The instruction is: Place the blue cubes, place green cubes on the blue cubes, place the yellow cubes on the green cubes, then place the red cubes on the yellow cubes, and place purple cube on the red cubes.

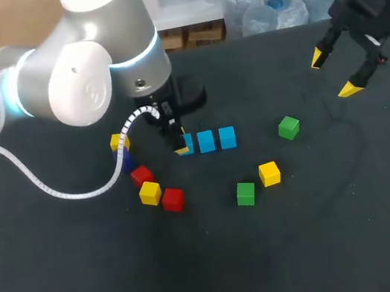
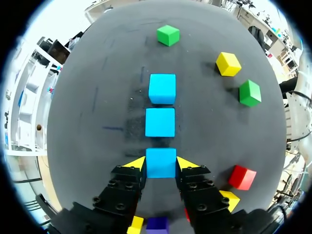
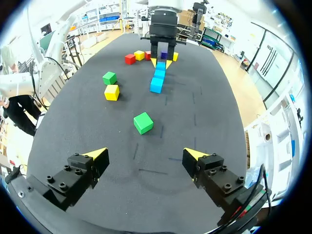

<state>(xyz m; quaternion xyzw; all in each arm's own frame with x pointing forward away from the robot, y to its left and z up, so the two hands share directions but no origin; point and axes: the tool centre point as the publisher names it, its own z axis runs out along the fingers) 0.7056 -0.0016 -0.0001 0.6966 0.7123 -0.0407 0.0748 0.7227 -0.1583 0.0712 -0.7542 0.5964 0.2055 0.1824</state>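
Judging from their flat faces and sharp edges, the cubes are taken to be light, stiff and not fragile, with smooth sides that may slip if they are pinched off-centre. The left end effector (image 2: 161, 163) is lowered to the desk (image 1: 311, 246) near the middle of the head view. It is closed on a blue cube (image 2: 161, 168), with one yellow tip seen against each of two opposite sides. This cube appears to rest on the desk at the near end of a straight row. Two more blue cubes (image 2: 160, 122) are seen ahead of it, with small gaps between them. The right end effector (image 1: 333, 74) is held open and empty in the upper right of the head view, raised over the desk. Two green cubes (image 1: 289, 127) are lying free, to the right and lower right of the row. For these, a hold on two parallel side faces at mid-height is judged best. A stack is expected to topple easily if a cube is not released square on the one below.
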